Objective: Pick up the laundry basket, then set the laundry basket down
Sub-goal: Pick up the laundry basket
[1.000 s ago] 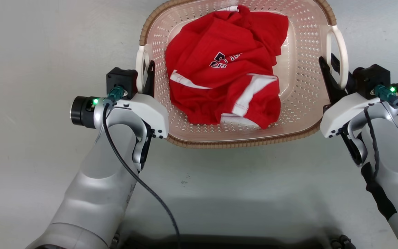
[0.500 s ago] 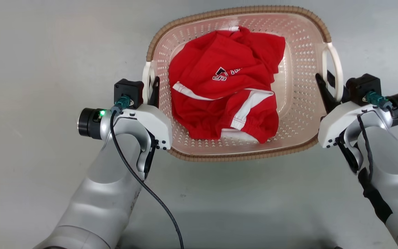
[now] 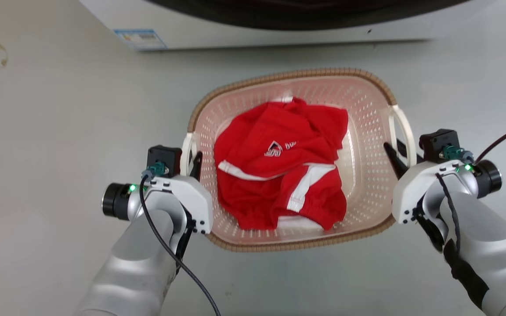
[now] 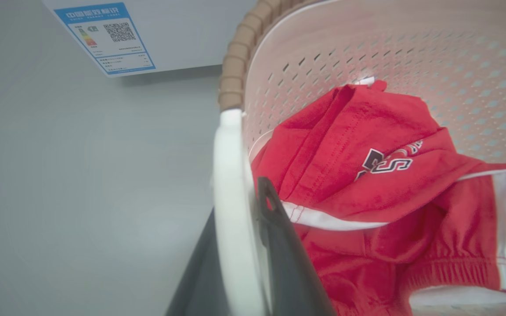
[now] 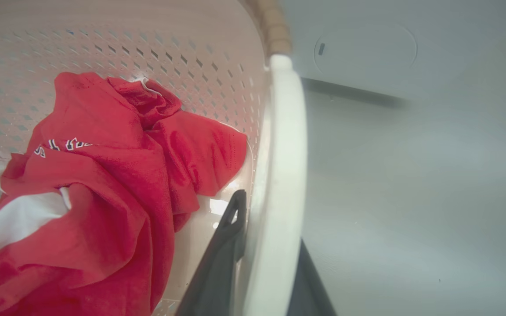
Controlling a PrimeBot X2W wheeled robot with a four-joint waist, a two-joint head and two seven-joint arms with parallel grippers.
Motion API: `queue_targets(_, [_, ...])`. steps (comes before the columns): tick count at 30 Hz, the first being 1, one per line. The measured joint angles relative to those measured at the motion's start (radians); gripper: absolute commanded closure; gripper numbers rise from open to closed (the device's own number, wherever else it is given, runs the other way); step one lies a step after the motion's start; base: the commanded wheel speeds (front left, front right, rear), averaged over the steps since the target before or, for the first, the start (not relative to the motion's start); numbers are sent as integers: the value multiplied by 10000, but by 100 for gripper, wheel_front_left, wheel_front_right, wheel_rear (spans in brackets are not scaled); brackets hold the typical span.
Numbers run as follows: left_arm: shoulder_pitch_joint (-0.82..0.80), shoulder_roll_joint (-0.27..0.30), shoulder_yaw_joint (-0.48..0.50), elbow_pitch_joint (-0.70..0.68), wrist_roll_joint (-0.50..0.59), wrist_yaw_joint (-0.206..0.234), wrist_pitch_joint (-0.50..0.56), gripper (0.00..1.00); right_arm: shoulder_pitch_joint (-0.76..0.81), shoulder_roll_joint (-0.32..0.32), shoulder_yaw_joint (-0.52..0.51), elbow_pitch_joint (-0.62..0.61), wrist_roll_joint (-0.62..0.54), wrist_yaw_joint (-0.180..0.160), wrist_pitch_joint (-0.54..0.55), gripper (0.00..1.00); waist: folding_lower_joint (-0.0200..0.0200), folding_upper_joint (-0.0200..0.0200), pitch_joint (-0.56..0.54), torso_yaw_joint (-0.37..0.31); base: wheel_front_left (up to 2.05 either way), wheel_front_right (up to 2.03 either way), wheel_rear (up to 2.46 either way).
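Left gripper [image 3: 191, 154] and right gripper [image 3: 392, 145] stay clamped on the white handles [image 3: 404, 131] of the laundry basket [image 3: 297, 75]; a cropped washing machine [image 3: 279, 33] now shows beyond it.

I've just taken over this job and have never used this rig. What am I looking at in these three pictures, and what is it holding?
It is a two-armed robot. The wide picture comes from its head, looking down. The left claw and right claw each have two dark fingers closed on a white side handle of the laundry basket. The other two pictures come from cameras on the wrists, looking along the fingers: the left handle and the right handle sit between them. A red garment lies in the basket. Beyond it stands a white appliance on the grey floor. I cannot tell whether the basket is lifted or resting.
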Motion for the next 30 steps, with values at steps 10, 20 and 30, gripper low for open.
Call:
queue_targets(10, [803,-58,-552,761,-433,-349,552,100,704,113,1273,316,1549,4,913,100,0,0,-2220,-282,0,0,0])
queue_targets(20, [1664,-50,-1126,976,-780,-543,1691,100,1557,140,2395,303,2784,4,1802,100,0,0,-4450,-504,0,0,0])
queue_targets(30, [2323,-17,-1743,857,-1319,-600,3012,100,1941,144,3208,466,3777,6,2585,100,0,0,-6224,-504,0,0,0])
